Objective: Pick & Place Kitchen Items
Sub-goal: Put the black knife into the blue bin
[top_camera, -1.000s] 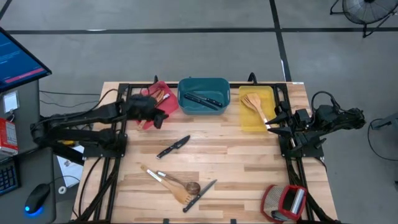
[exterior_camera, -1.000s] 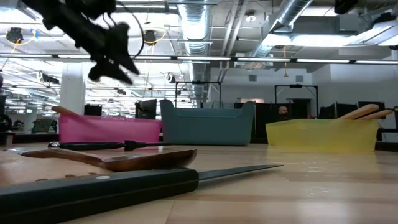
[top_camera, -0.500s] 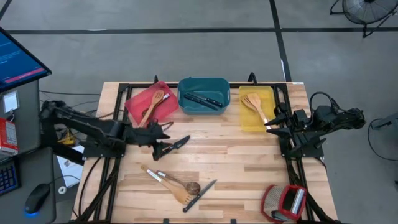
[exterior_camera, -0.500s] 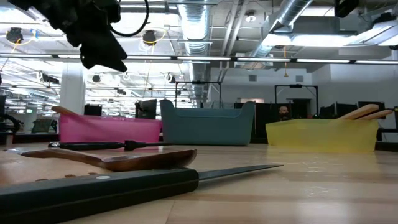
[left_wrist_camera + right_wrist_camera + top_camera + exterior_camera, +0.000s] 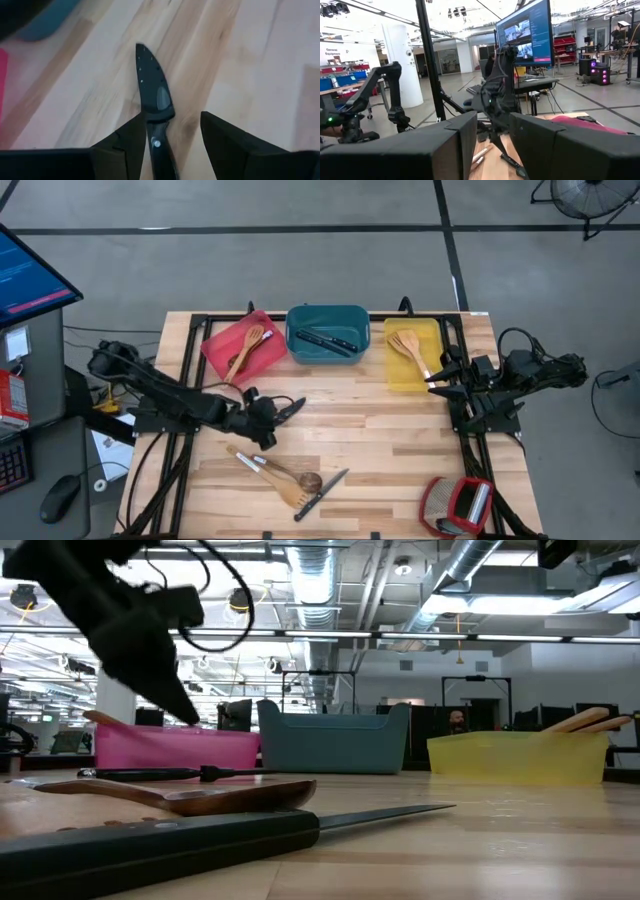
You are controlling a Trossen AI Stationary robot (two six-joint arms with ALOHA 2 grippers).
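**Q:** What lies nearest the front edge of the tabletop [image 5: 400, 450]?

**A:** The red-rimmed basket at the right, then a cluster: a wooden spoon [image 5: 285, 472], a slotted spatula [image 5: 275, 483] and a black-handled knife [image 5: 322, 492], crossing one another.

**Q:** And your left gripper [image 5: 268, 420]?

**A:** Low over the mid-table knife [image 5: 154, 102], my fingers [image 5: 125, 145] apart on either side of its handle, its dark blade pointing away from me. I have not clamped it.

**Q:** Farther back?

**A:** The red tray [image 5: 243, 345] holds two wooden utensils [image 5: 243, 350], the teal tray [image 5: 327, 333] two knives [image 5: 326, 341], the yellow tray [image 5: 412, 354] two wooden utensils.

**Q:** Your right gripper [image 5: 440, 372]?

**A:** Waiting by the yellow tray's right edge, fingers apart, holding nothing.
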